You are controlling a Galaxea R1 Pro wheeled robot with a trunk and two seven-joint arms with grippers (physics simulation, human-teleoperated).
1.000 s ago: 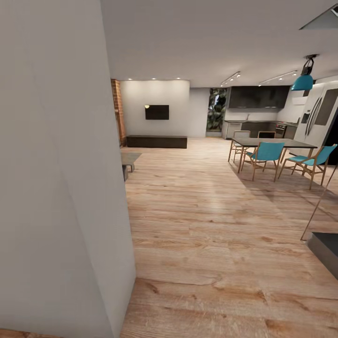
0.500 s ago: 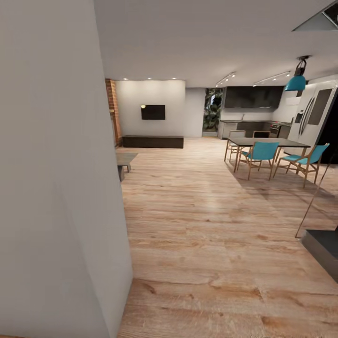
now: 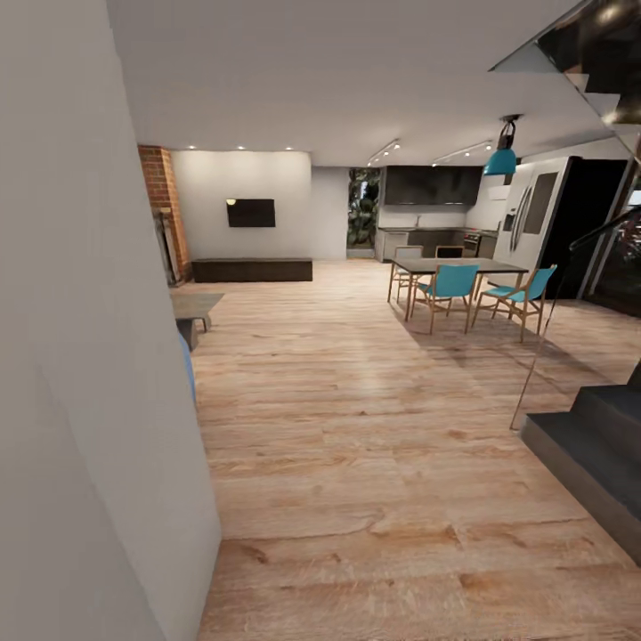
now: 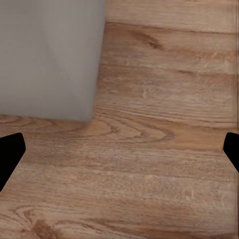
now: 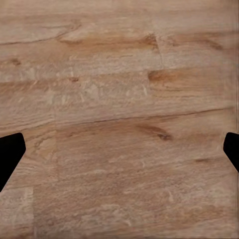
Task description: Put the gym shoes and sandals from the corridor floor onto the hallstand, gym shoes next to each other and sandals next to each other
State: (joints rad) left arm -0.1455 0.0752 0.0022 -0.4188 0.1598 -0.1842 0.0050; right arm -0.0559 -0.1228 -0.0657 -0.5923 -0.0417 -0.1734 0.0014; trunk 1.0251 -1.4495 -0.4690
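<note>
- the head view looks down a long open room over the corridor floor (image 3: 374,445), light brown wood planks with clear grain running toward a far kitchen.
- a pale grey wall (image 3: 89,374) takes up the near left of that view; dark stair steps (image 3: 596,445) sit at the right.
- farther off stand a dark dining table (image 3: 458,265) with teal chairs (image 3: 450,283) around it, under a teal pendant lamp (image 3: 501,162); a dark tv (image 3: 250,213) hangs on the far wall above a low dark cabinet (image 3: 253,270).
- the left hand (image 4: 119,149) is wide open and holds nothing; its dark fingertips (image 4: 11,149) hang over bare floor beside the corner of the grey wall.
- the right hand (image 5: 119,149) is equally wide open and empty, over bare planks.
</note>
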